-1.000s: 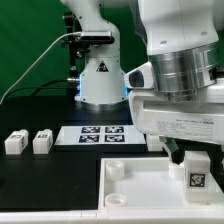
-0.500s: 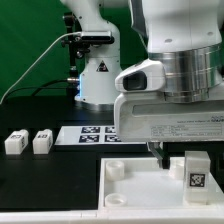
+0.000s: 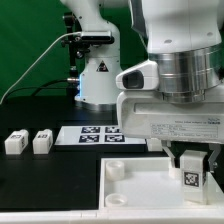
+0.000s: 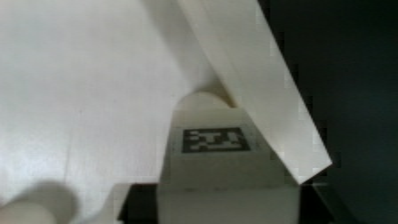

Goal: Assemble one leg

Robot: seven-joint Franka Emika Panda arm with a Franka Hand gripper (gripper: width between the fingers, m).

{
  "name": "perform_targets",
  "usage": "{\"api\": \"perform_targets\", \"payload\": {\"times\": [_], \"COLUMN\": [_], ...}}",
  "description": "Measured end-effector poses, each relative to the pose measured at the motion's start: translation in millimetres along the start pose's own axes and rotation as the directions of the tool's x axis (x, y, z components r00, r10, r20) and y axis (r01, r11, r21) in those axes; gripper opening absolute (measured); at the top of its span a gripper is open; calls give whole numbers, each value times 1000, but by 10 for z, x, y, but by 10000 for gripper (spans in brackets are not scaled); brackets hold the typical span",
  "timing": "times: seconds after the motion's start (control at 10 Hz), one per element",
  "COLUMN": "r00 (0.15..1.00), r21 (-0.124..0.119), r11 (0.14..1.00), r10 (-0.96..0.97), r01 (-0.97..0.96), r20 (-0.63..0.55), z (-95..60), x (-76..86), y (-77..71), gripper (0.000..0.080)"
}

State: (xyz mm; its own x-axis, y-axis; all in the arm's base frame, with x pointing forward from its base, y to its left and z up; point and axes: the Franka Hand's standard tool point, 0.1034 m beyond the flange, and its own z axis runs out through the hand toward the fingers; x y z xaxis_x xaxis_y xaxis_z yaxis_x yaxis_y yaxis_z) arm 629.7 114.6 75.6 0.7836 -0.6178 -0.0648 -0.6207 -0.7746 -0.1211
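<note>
A white square-section leg (image 3: 191, 178) with a black-and-white tag stands upright at the near right corner of the large flat white panel (image 3: 145, 185). My gripper (image 3: 192, 163) has come down over it, one finger on each side, and is shut on the leg. In the wrist view the leg (image 4: 217, 150) fills the gap between the two dark fingers (image 4: 150, 203), with the panel (image 4: 89, 100) under it and the panel's edge running past the leg. Two more legs (image 3: 15, 142) (image 3: 41, 142) lie on the table at the exterior view's left.
The marker board (image 3: 100, 135) lies behind the panel. The arm's white base (image 3: 98, 80) stands at the back with a cable running off to the exterior view's left. A round corner socket (image 3: 114, 168) shows at the panel's far left corner.
The gripper has closed so that its fingers now straddle and grip the leg; half a second ago one finger hung beside the leg. The leg has stayed almost in place.
</note>
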Motion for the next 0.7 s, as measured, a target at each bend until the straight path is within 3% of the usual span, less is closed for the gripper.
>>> {"api": "perform_targets", "payload": {"times": [0.2, 0.5, 0.6, 0.7], "r00": [962, 743, 603, 405], "r21": [0, 12, 19, 28], "r11": [962, 743, 603, 404], "r10": [275, 669, 797, 913], "r01": [-275, -669, -797, -914], "r20": [-4, 11, 26, 42], "z": [-11, -6, 8, 26], "x": [5, 14, 10, 5], "y": [-13, -7, -6, -9], "gripper": [292, 294, 294, 294]}}
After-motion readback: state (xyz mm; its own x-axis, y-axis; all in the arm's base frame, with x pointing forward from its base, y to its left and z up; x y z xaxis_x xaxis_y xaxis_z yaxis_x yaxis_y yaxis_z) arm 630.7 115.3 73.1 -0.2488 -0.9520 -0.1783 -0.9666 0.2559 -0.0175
